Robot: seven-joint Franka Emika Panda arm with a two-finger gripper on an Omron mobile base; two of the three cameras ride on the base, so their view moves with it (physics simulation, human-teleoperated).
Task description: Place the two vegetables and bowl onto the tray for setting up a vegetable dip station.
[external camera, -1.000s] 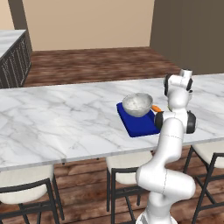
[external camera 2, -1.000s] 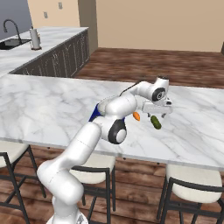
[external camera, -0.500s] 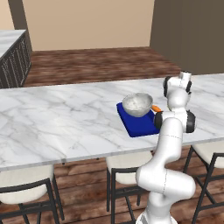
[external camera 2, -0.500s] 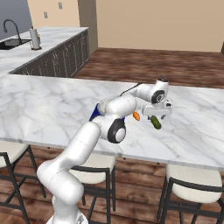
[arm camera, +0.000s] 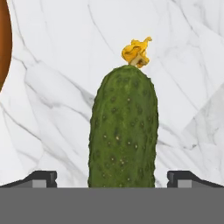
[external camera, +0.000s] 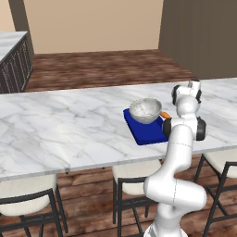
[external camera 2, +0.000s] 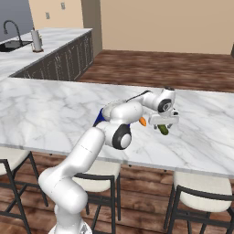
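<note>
Claw [arm camera: 112,177] spread wide, released, low over the cucumber [arm camera: 123,127].
Cucumber lies on the marble counter [external camera 2: 55,109], between the fingertips [arm camera: 41,178], ungripped.

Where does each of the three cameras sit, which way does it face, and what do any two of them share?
Left base view: behind the arm's left, looking forward and down at the bowl on the blue tray; arm at lower right.
Right base view: behind its right, facing the marble counter; arm from lower left, open hand over the green vegetable.
Hand view: on the hand, looking down at it.
Shared: the right base and hand views show that vegetable.
</note>
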